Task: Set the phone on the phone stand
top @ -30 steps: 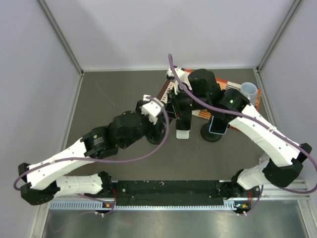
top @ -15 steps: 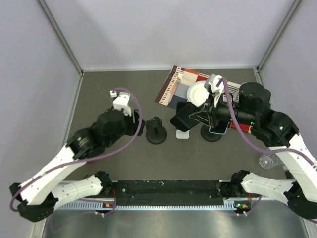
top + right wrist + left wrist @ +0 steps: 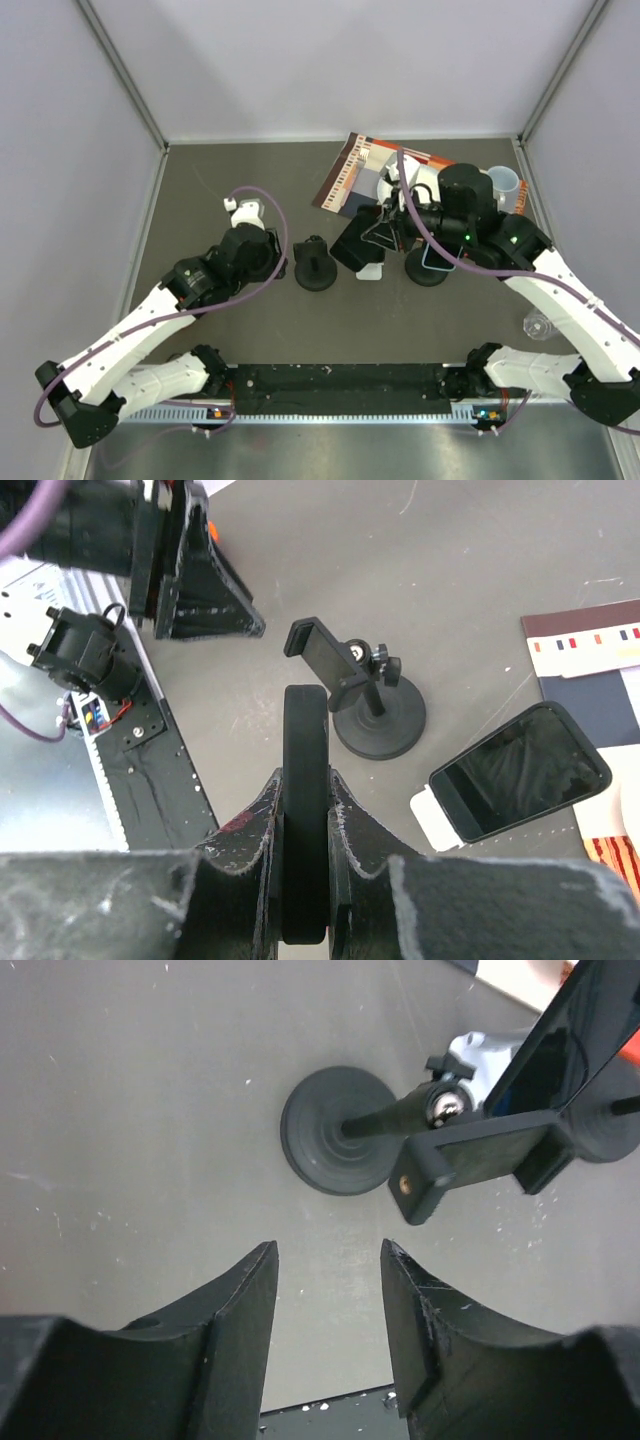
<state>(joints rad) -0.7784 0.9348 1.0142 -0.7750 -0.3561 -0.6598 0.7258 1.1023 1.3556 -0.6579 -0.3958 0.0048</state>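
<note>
A black phone (image 3: 520,770) leans on the small white phone stand (image 3: 432,818), its lower end at the lip. In the top view the phone (image 3: 352,245) covers most of the stand (image 3: 368,271). My right gripper (image 3: 303,777) hovers just beside them, shut on a flat black thing seen edge-on; I cannot tell what it is. My left gripper (image 3: 325,1248) is open and empty. It hangs over bare table left of a black pole stand (image 3: 335,1130), and the phone (image 3: 580,1030) shows beyond it.
The black pole stand (image 3: 315,270) stands between my two grippers. A second black round-based stand (image 3: 428,270) holds a device under the right arm. A patterned placemat with a plate on it and a clear cup (image 3: 505,182) sit at the back right. A dark rail (image 3: 340,378) runs along the near edge.
The left gripper has drawn back from beside the right gripper to the left of the pole stand. The right arm has shifted above the white stand, and the black thing in its gripper now shows over the phone there.
</note>
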